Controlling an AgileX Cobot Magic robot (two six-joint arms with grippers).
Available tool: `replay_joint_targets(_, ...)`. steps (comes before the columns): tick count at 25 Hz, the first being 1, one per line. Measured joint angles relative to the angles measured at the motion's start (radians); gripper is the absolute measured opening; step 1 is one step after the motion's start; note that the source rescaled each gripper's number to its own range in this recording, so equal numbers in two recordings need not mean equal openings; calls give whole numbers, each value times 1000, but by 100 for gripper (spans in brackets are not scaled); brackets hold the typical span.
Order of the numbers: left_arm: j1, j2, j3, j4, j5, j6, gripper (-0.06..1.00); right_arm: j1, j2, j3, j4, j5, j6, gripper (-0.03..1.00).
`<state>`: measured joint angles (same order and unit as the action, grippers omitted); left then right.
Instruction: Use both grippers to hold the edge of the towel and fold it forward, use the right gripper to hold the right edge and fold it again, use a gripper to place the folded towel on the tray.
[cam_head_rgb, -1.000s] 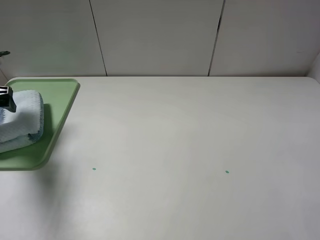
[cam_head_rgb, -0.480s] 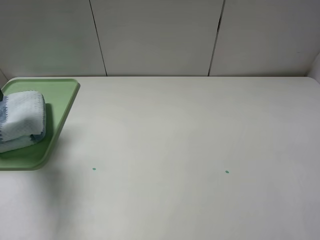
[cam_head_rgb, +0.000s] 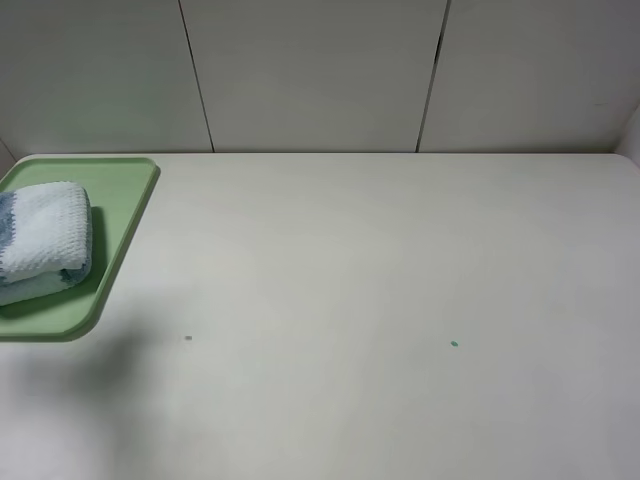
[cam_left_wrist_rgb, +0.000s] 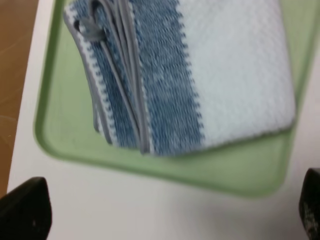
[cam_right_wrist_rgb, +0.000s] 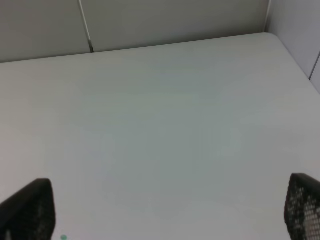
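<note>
Folded towel (cam_head_rgb: 42, 240) lies on tray (cam_head_rgb: 125, 205), far-left on table (cam_head_rgb: 380, 280).

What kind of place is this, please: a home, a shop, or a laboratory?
Probably a laboratory test bench: a bare white table with small green marker dots, plain grey wall panels behind it, and only a folded towel on a green tray.

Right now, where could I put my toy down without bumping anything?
Almost anywhere on the white table: it is bare from the tray at the far left across to the right edge and back to the wall. Only the tray is crowded, since the folded towel fills most of it.
</note>
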<state>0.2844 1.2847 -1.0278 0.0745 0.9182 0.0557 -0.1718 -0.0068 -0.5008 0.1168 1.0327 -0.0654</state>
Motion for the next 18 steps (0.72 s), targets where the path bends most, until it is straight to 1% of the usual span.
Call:
replay_joint_targets(6,0,-136,0,-51,154,65,100,0,0,0,0,0,0,100)
replay_joint_targets(9,0,-205,0,-59,246,79,100,0,0,0,0,0,0,100)
replay_joint_targets(14,0,-342,11,-66,254,91,100,0,0,0,0,0,0,100)
replay_joint_targets(18,0,-500,62,-98,256,96,100,0,0,0,0,0,0,100)
